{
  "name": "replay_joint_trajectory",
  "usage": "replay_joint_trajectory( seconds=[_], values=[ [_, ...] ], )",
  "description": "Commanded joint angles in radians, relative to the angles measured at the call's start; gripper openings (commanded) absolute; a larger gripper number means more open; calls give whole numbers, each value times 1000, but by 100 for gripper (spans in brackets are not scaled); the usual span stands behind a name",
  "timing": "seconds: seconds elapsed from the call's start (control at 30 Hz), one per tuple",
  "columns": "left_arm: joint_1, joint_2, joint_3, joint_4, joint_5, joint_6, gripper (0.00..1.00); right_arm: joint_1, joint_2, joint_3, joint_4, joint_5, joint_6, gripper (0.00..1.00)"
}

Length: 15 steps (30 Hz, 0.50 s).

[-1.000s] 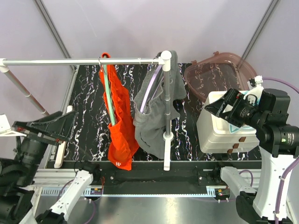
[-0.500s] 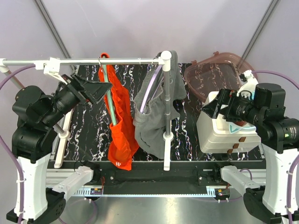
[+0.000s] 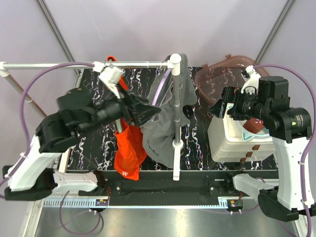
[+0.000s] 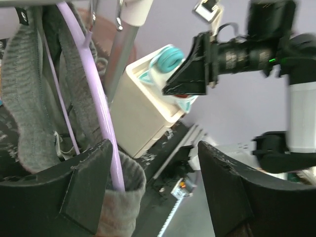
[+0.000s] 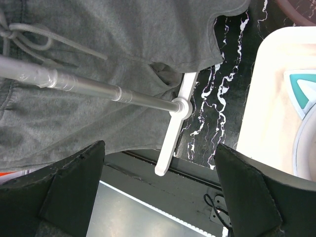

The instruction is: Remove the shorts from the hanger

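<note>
Well, surface: a black table (image 3: 94, 128) veined with white, with a steel strip along its near edge.
Room: pale lilac walls behind, crossed by slanting grey poles.
Rail: a silver rail (image 3: 49, 64) runs from the far left across the back to a white post (image 3: 176, 128).
Orange-red shorts (image 3: 129, 148): they hang from the rail on a green hanger (image 3: 119, 129), which my arm mostly hides. The hem is low, near the table's front edge.
Logo (image 3: 126, 173): a small white mark by that hem, too small to read.
My left pincer (image 3: 143, 112): fingers spread apart, gripping nothing, with the tips right at the grey cloth.
Grey shorts (image 3: 163, 136): they hang on a lilac hanger (image 4: 94, 89), bunched against the post, the drawstring dangling loose.
My right pincer (image 5: 160, 192): fingers apart and empty, raised to the right of the grey shorts and aimed toward them.
White bin (image 3: 237, 143): it stands on the table's right side with a teal shape on top, and I cannot make out any lettering.
Pink tub (image 3: 222, 79): translucent, at the back right, behind the bin.
</note>
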State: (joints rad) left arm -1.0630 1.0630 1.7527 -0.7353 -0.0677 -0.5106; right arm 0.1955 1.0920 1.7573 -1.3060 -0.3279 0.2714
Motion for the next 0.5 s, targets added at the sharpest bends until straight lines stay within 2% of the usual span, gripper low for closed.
replay_joint_trajectory(
  seconds=[0.0, 0.13, 0.23, 0.47],
  values=[
    [-100, 70, 117, -76, -303, 119, 72, 12, -20, 21, 27, -16, -24, 100],
    [-135, 176, 275, -258, -426, 119, 72, 15, -20, 7, 22, -7, -31, 100],
    [-146, 236, 326, -349, -477, 92, 71, 16, -18, 11, 22, -8, -32, 100],
    [-152, 218, 281, -372, -475, 44, 67, 15, -18, -8, 17, -16, -31, 100]
  ],
)
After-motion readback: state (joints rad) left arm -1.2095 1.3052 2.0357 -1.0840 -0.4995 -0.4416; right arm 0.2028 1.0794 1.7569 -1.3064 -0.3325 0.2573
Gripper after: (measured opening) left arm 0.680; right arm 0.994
